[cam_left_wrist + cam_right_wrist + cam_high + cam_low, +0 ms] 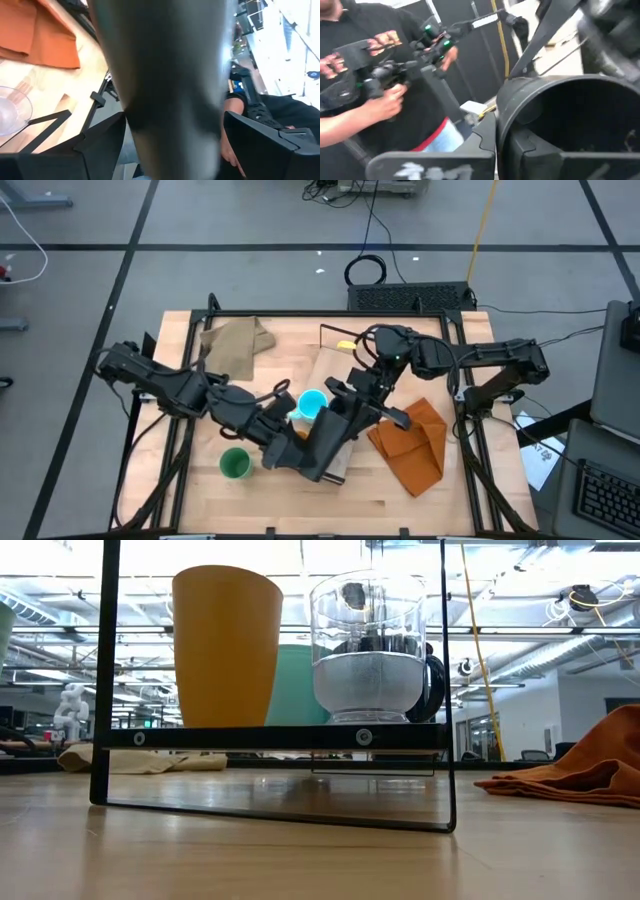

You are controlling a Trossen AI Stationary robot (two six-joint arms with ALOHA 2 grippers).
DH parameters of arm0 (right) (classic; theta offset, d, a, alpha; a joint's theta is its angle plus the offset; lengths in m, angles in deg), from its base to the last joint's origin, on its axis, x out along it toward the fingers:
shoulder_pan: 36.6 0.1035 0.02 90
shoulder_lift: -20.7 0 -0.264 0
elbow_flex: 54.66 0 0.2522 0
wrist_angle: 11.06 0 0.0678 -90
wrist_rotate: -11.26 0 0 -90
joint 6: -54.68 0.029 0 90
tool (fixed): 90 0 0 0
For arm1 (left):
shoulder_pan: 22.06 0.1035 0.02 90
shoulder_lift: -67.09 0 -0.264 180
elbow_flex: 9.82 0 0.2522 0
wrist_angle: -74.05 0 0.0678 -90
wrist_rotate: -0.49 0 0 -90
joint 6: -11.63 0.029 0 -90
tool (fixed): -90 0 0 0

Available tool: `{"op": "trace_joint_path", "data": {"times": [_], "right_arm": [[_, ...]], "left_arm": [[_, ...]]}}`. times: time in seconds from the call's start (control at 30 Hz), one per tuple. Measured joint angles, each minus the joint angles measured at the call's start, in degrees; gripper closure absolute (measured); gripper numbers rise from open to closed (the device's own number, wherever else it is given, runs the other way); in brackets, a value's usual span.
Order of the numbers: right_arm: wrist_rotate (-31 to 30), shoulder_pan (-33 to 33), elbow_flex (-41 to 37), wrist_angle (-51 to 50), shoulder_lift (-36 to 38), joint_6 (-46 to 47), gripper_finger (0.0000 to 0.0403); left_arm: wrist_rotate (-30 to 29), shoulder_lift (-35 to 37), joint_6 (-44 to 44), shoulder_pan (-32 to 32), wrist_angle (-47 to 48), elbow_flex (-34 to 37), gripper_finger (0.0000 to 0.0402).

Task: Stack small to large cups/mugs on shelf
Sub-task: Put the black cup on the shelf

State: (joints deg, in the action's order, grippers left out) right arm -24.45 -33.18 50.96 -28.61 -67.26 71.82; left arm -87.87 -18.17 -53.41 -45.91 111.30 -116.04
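Note:
My left gripper (298, 442) and my right gripper (350, 400) meet over the middle of the table, both on a black cup (326, 442). The cup fills the left wrist view (170, 75) and shows its open mouth in the right wrist view (570, 125). An orange cup (226, 645) and a clear plastic cup (368, 645) stand upright on the shelf (270, 738). A dark mug (432, 688) shows behind the clear cup. The light-blue mug (312, 405) stands by the grippers. The green cup (235, 464) stands mouth up on the table, nearer the front. My left gripper pinches the black cup's side wall (135, 135) between its two fingers, which lie across the cup. The cup is lifted clear of the table. My right gripper has the cup's rim (502, 117), one finger (532, 150) inside the mouth and one (485, 137) outside.
An orange cloth (412, 442) lies right of the shelf and a tan cloth (235, 345) at the far left. A person holding hand controllers (395, 75) stands beyond the table. Bare wood shows along the table's front edge (330, 510).

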Motion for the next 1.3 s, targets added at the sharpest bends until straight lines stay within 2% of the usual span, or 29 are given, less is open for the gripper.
{"op": "trace_joint_path", "data": {"times": [0.33,0.63,0.87,1.07,1.17,1.3], "right_arm": [[0.01,0.81,0.0,0.29,-1.11,1.13,0.0403],[1.96,1.88,-0.04,6.02,-3.15,4.89,0.0403],[1.69,1.88,-0.09,5.75,-2.95,5.11,0.0403],[1.54,1.88,-0.09,5.89,-2.93,4.97,0.0403],[1.54,1.86,-0.09,6.12,-2.93,4.7,0.0401],[1.45,1.85,-0.09,6.62,-2.93,5.85,0.0383]], "left_arm": [[1.74,-2.0,-0.5,0.23,-1.42,0.1,0.0066],[2.35,-2.38,-0.54,0.14,-2.37,0.11,0.0068],[2.49,-2.87,-0.06,0.19,-2.74,0.04,0.0119],[2.01,-2.86,0.62,0.21,-2.69,0.03,0.0118],[1.87,-2.86,0.82,0.21,-2.75,0.04,0.0102],[1.39,-2.86,2.19,0.19,-2.83,0.04,0.0101]]}}
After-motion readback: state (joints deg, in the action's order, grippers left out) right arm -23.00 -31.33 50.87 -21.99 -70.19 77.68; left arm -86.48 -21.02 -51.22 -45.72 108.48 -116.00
